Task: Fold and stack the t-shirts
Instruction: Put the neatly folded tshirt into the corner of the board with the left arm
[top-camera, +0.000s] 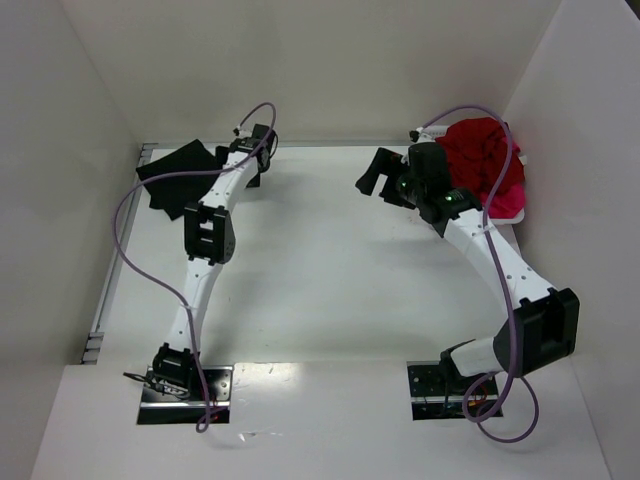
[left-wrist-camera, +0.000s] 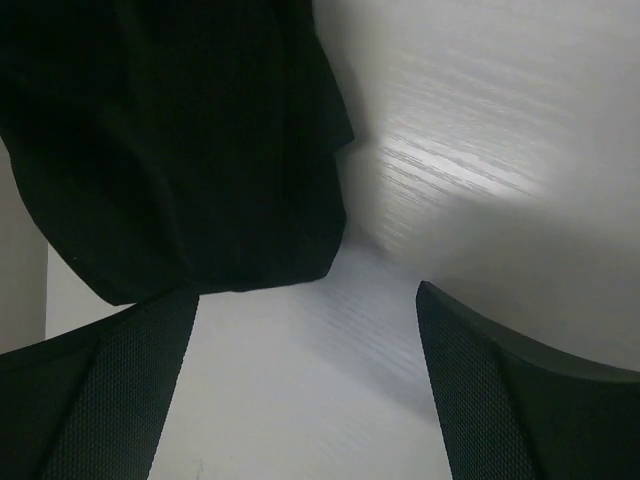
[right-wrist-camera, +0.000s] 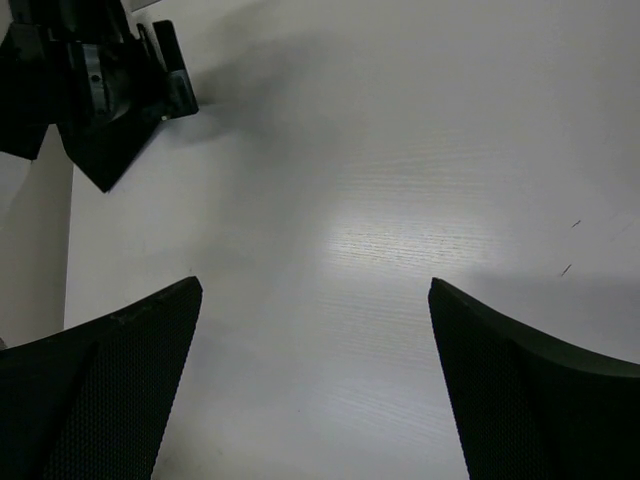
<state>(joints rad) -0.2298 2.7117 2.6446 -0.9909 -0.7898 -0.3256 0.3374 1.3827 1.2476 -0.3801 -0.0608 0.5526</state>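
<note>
Top view, clock positions read on the table (top-camera: 320, 270).

- Black shirt (top-camera: 176, 176): at 10 o'clock, in the far left corner. It lies flat with an angular outline and looks folded, though I cannot confirm this.
- Red shirt (top-camera: 478, 150): at 2 o'clock, a crumpled heap against the right wall. It is not folded.
- Left gripper (left-wrist-camera: 305, 292): jaws spread and holding nothing. The black shirt's edge is just beyond its left finger, at 11 o'clock in the wrist view. I cannot tell whether they touch.
- Right gripper (right-wrist-camera: 315, 285): jaws spread and empty over bare table, pointing toward 9 o'clock with the heap behind it.

Judgement: one shirt seems placed, and one is not yet started.

Risks:
1. The left finger is close to the black hem. A sideways pull-out could drag the cloth and undo the fold.
2. Red is crumpled. A pinch into the heap may catch only a sleeve, so the shirt would come out twisted.
3. The heap is tight to the wall, so the right arm has little room and could shove cloth off the edge.
4. Both wrists are at the far side, though well apart, and moves toward the middle could make them collide.
</note>
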